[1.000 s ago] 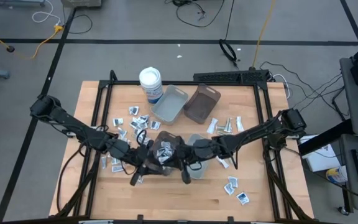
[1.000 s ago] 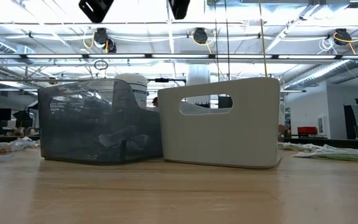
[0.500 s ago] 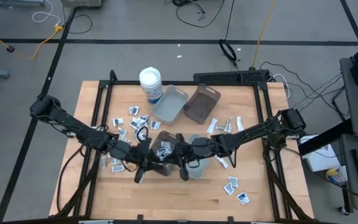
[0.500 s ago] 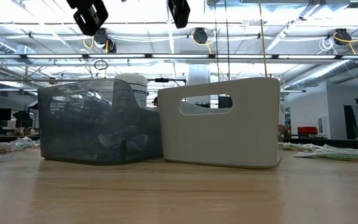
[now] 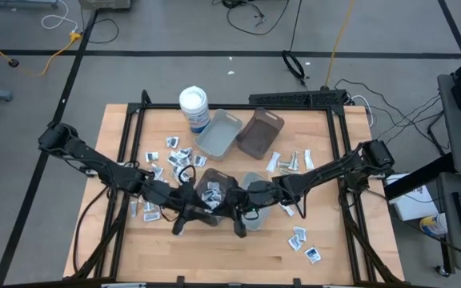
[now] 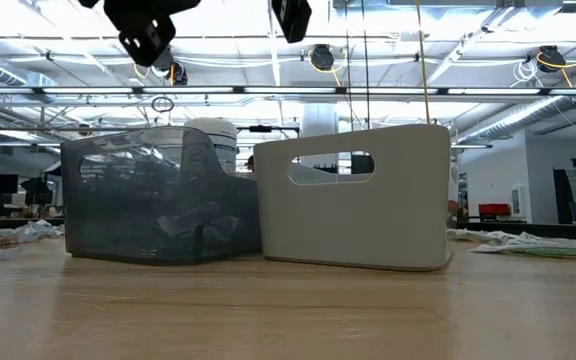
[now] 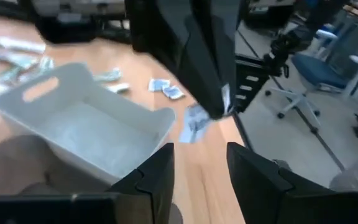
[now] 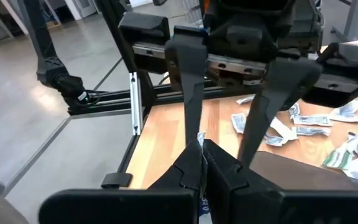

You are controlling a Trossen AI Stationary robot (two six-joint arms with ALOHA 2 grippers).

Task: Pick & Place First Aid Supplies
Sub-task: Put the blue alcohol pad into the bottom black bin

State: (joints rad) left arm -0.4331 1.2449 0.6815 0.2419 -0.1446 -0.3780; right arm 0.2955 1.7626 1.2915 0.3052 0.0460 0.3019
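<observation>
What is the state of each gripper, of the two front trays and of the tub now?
left gripper, open, holding nothing.
right gripper, shut on a packet.
dark tray, upright, packets inside.
white tray, upright, looks empty.
tub, upright, lid on.

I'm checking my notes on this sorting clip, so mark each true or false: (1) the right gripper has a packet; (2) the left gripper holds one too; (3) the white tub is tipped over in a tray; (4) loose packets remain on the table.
1. True: the right gripper has its jaws shut on a small white packet.
2. False: the left gripper has its jaws open with nothing between them.
3. False: the white tub stands upright on the table, beside the grey tray.
4. True: loose packets still lie on the wood.
</observation>
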